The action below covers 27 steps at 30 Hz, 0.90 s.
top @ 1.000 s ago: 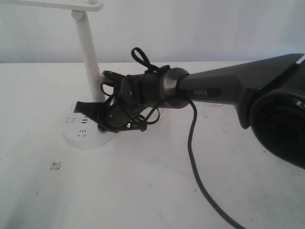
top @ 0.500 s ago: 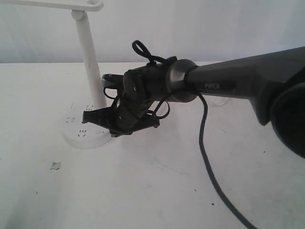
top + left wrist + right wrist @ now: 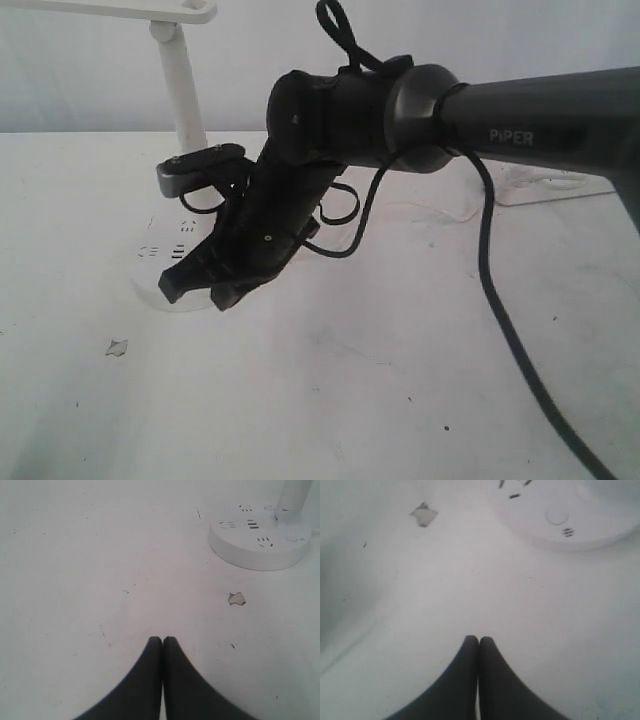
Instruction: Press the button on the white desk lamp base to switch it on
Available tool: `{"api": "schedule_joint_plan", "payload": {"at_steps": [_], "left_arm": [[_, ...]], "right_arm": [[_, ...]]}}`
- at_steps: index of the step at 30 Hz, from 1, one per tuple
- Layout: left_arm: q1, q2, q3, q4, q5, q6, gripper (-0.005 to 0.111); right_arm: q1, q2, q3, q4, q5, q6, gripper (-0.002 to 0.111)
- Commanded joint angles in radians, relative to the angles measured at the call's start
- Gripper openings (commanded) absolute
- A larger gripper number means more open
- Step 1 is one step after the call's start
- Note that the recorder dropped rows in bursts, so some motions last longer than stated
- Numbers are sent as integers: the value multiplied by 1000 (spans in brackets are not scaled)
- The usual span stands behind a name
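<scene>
The white desk lamp base (image 3: pixel 152 262) lies at the left of the table, its stem (image 3: pixel 182 85) rising behind it. The right wrist view shows the base (image 3: pixel 600 515) and the button (image 3: pixel 556 516), a faint ring in its top. My right gripper (image 3: pixel 195 290) (image 3: pixel 479 640) is shut and empty. It points down steeply at the base's front edge, short of the button and not touching it. My left gripper (image 3: pixel 162 640) is shut and empty over bare table, well away from the base (image 3: pixel 257 542). No left arm appears in the exterior view.
A small grey scrap (image 3: pixel 117 347) (image 3: pixel 236 598) (image 3: pixel 423 515) lies on the table in front of the base. A black cable (image 3: pixel 500 300) hangs from the right arm. A long white power strip (image 3: pixel 545 185) lies behind that arm. The lamp head (image 3: pixel 140 9) overhangs the top left.
My right arm has lifted and tilted steeply downward. Its shut fingertips have come off the top of the base toward its front edge. The lamp has not moved.
</scene>
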<state>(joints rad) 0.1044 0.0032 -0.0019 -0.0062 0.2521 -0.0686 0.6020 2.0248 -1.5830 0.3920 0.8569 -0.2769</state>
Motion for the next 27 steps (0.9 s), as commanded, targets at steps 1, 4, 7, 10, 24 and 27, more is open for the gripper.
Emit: {"api": "schedule_joint_plan", "payload": {"at_steps": [1, 4, 7, 10, 24, 27], "left_arm": [[-8, -3, 2, -2, 2, -1, 0], [-8, -3, 2, -2, 2, -1, 0], [-8, -3, 2, -2, 2, -1, 0], [-8, -3, 2, -2, 2, -1, 0], [-8, -3, 2, -2, 2, -1, 0], [-8, -3, 2, -2, 2, -1, 0]], "right_arm": [[19, -11, 1, 39, -4, -167, 0], [41, -7, 1, 23, -124, -111, 0], [48, 16, -1, 11, -241, -22, 0], [48, 56, -1, 5, -304, 38, 0], [39, 187, -1, -84, -578, 219, 0], [24, 189, -1, -122, -583, 277, 0]]}}
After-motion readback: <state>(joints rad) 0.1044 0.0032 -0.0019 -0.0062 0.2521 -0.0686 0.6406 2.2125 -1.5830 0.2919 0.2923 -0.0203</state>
